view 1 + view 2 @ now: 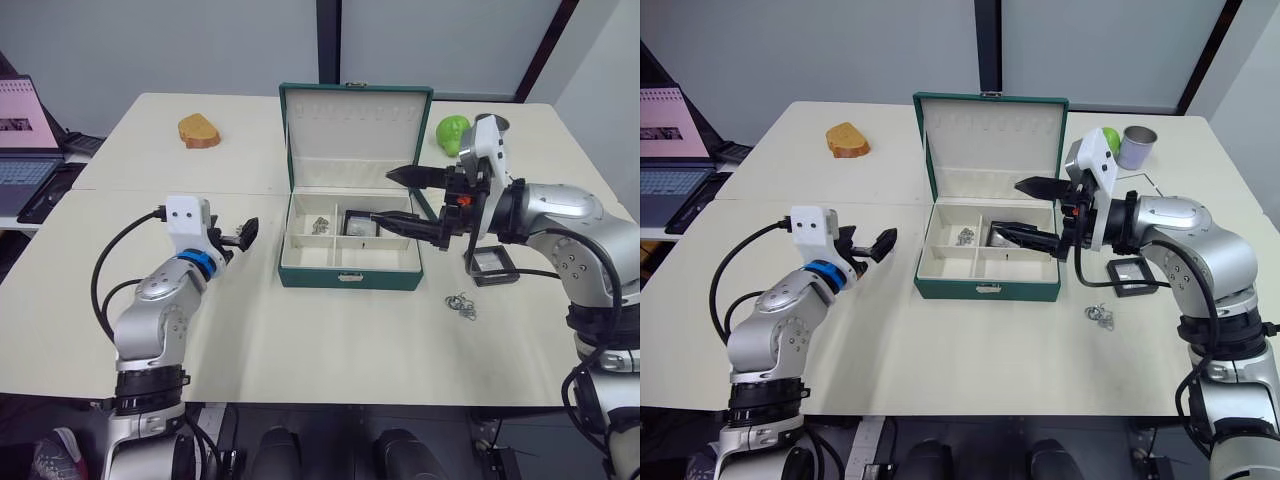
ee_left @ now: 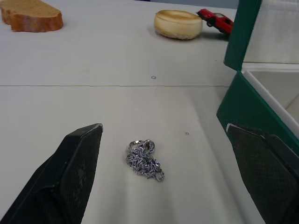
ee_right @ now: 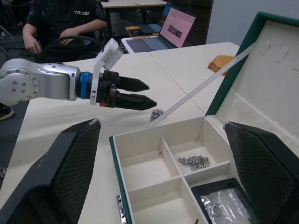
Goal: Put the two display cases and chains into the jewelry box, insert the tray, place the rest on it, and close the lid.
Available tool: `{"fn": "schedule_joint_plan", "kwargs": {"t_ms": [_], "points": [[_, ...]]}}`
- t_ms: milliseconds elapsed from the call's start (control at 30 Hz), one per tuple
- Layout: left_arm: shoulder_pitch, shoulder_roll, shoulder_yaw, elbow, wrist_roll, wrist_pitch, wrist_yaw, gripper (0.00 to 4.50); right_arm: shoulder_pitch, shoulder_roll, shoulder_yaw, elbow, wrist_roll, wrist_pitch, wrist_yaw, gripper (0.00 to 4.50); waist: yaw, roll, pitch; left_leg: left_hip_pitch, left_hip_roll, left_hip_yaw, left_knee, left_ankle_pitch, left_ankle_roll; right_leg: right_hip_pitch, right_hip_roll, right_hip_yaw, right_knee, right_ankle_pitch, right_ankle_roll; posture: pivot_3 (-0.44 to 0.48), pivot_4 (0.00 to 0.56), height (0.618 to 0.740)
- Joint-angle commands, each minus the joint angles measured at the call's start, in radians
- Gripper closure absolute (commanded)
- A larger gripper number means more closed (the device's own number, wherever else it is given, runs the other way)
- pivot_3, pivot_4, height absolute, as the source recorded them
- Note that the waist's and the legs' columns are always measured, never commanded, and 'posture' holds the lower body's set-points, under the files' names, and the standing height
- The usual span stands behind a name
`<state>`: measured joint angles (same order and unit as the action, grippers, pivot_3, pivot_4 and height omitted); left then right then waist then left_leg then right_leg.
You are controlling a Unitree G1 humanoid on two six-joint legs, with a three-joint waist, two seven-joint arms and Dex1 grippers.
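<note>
The dark green jewelry box (image 1: 348,272) stands open mid-table, its lid (image 1: 354,125) upright. One chain heap (image 1: 321,224) and one display case (image 1: 358,222) lie in its back compartments. My right gripper (image 1: 400,198) hangs open and empty over the box's right side, above that case. The other display case (image 1: 492,262) lies on the table right of the box, with a cluster of silvery rings (image 1: 461,305) in front of it. Left of the box, my left gripper (image 2: 163,127) is open just above the table, the second chain heap (image 2: 144,161) between its fingers. The tray is out of view.
A bread slice (image 1: 199,131) lies at the far left, and a green fruit (image 1: 452,132) and a tin can (image 1: 1136,146) at the far right. A bun (image 2: 178,23) and red toy car (image 2: 216,19) sit behind the box. A laptop (image 1: 25,140) and a seated person (image 3: 60,23) are beyond the left edge.
</note>
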<state>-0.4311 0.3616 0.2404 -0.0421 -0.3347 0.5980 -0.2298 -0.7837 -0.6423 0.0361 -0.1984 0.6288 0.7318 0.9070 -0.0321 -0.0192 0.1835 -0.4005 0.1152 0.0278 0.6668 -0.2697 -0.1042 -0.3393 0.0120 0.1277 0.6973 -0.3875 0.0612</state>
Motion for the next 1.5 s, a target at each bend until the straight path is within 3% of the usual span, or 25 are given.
{"fn": "schedule_joint_plan", "kwargs": {"t_ms": [33,467,900,1000,1333,1433,1500], "points": [[-0.035,-0.009,-0.003,0.077,0.052,-0.041,0.052,0.06,-0.034,0.014,-0.002,-0.006,-0.016,-0.023,0.001,0.00,0.000,0.000,0.000,0.000,0.000,0.000,0.000,0.000,0.000,0.000,0.000,0.000,0.000,0.000,0.000,0.000,0.150,0.740],[-0.165,-0.027,-0.070,0.376,0.137,-0.129,0.033,0.06,-0.031,0.026,-0.013,-0.043,-0.016,0.006,-0.012,0.00,0.000,0.000,0.000,-0.001,0.000,0.000,0.000,0.000,0.000,-0.001,0.000,-0.001,0.000,0.000,0.000,0.000,0.150,0.740],[-0.169,-0.033,-0.076,0.417,0.148,-0.065,0.040,0.06,-0.030,0.009,-0.024,-0.030,-0.023,0.003,-0.018,0.00,0.000,0.000,0.000,0.000,0.000,0.000,0.000,0.000,0.000,-0.001,0.000,0.000,0.001,0.000,0.000,0.000,0.150,0.740],[-0.170,-0.030,-0.075,0.415,0.149,-0.060,0.037,0.62,-0.038,0.012,-0.025,-0.023,-0.024,0.002,-0.020,0.00,0.000,0.000,0.000,0.000,0.000,0.000,0.000,0.000,0.000,-0.001,0.000,0.000,0.001,0.000,0.000,0.000,0.150,0.740],[-0.154,-0.028,-0.060,0.394,0.159,-0.042,0.041,3.57,-0.050,0.005,-0.031,-0.001,-0.026,-0.007,-0.003,0.00,0.002,0.000,0.000,0.000,0.000,0.000,0.000,0.000,0.000,0.000,0.000,-0.001,0.001,0.000,0.000,0.000,0.150,0.740],[-0.159,-0.032,-0.062,0.396,0.164,-0.040,0.040,4.18,-0.049,0.009,-0.038,-0.001,-0.021,-0.011,0.000,0.00,0.002,0.001,0.000,0.000,0.000,0.000,0.000,0.000,0.000,0.000,0.000,-0.001,0.001,0.000,0.000,0.000,0.150,0.740],[-0.166,-0.033,-0.063,0.402,0.165,-0.040,0.040,4.18,-0.049,0.011,-0.039,0.002,-0.019,-0.014,0.003,0.00,0.002,0.001,0.000,0.000,0.000,0.000,0.000,0.000,0.000,0.000,0.000,-0.001,0.001,0.000,0.000,0.000,0.150,0.740]]}}
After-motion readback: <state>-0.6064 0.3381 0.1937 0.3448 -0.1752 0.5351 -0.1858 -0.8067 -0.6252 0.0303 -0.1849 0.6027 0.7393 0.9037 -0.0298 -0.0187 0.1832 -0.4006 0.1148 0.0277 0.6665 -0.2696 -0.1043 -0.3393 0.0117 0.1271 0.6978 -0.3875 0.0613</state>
